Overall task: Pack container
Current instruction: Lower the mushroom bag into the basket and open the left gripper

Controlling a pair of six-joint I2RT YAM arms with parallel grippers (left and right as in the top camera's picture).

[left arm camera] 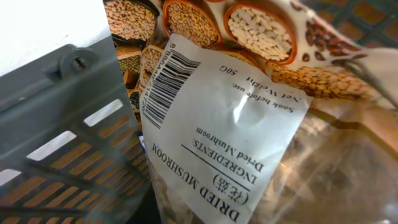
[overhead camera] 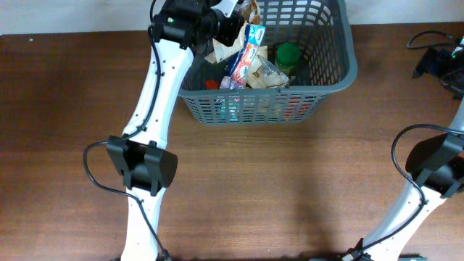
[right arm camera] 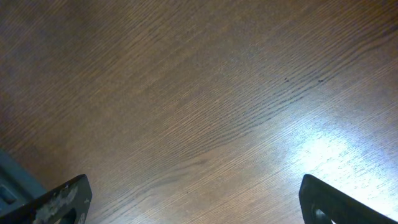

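The dark grey slotted basket (overhead camera: 341,78) stands at the back middle of the table; its wall fills the left of the left wrist view (left arm camera: 62,124). My left gripper (overhead camera: 230,27) reaches over the basket's left rim and holds a clear bag of dried mushrooms (overhead camera: 251,10) above the contents. The bag's white label fills the left wrist view (left arm camera: 236,124) and hides the fingers. My right gripper (right arm camera: 199,202) is open and empty over bare wood, at the far right in the overhead view (overhead camera: 439,62).
In the basket lie a blue-and-white packet (overhead camera: 251,43), a green-lidded jar (overhead camera: 288,55) and a clear wrapped pack (overhead camera: 265,74). My right arm's black cable (overhead camera: 424,36) loops at the back right. The brown wooden table (overhead camera: 290,188) spreads in front.
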